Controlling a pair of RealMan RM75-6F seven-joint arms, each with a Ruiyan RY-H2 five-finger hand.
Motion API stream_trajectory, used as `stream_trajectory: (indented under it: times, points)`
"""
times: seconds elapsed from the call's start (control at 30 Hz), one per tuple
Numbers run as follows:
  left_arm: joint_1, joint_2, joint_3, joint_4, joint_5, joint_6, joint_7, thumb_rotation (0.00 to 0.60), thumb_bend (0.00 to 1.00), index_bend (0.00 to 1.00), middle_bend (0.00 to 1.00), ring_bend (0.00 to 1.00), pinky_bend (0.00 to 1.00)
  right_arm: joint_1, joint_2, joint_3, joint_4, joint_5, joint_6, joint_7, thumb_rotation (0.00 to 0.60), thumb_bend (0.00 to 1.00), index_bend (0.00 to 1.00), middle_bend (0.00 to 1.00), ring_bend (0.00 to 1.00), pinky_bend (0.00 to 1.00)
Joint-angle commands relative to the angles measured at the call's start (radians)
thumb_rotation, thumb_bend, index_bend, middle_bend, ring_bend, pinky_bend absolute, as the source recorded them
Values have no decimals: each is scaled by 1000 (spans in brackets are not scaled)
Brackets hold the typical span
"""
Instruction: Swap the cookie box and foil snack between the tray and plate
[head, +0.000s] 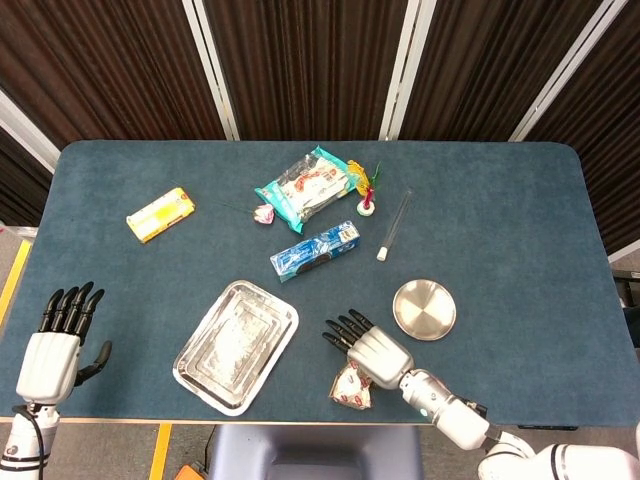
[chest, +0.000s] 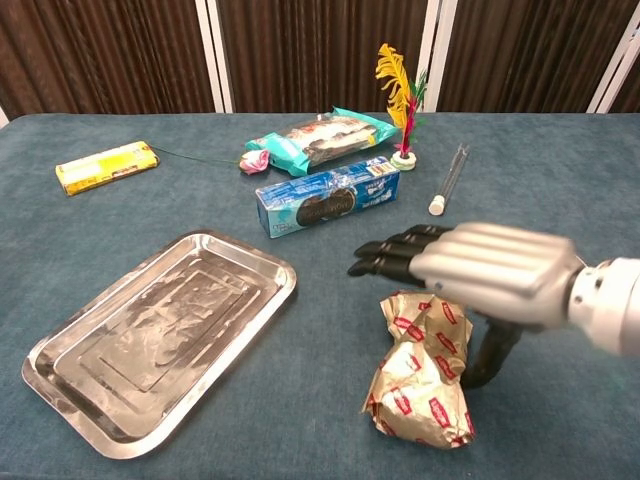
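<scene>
Item: foil snack (chest: 420, 370), on the cloth between tray (head: 236, 345) and plate (head: 424, 309), in neither.
Step, as judged: letting go of the snack on the cloth. You do best to settle a firm hold before lifting; crinkled foil likely slips.
Right hand (chest: 470, 270): fingers stretched out flat above the snack, thumb down beside it; you do not hold the snack.
Left hand (head: 55, 350): fingers apart, holding nothing, well away.
Cookie box (head: 315, 250): on the cloth beyond the tray.

The whole table (head: 500, 200) is seen from overhead in the head view; its near half is seen low and close, facing the curtains, in the chest view.
</scene>
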Motion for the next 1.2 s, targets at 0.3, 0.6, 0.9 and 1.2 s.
stream_trajectory:
  times: [0.3,0.6,0.9,1.2]
  points:
    - [-28,28,-2,-12,-32,-88,-53,600,383,0,0,0,35,23,265,110,-6,128,4,292,600,93,0,0,0,0]
    - [-40,17,-3,10,-25,-106,-75,600,384,0,0,0,32,225,-6,190,246,273,-33,139,600,93,0,0,0,0]
    - [-47,7,-14,23,-55,-129,-68,600,383,0,0,0,32,431,-311,243,576,439,-89,15,600,105,0,37,0,0]
    - [-47,8,-30,29,-95,-146,-66,600,384,0,0,0,32,560,-496,279,836,554,-133,-26,600,117,44,101,0,0]
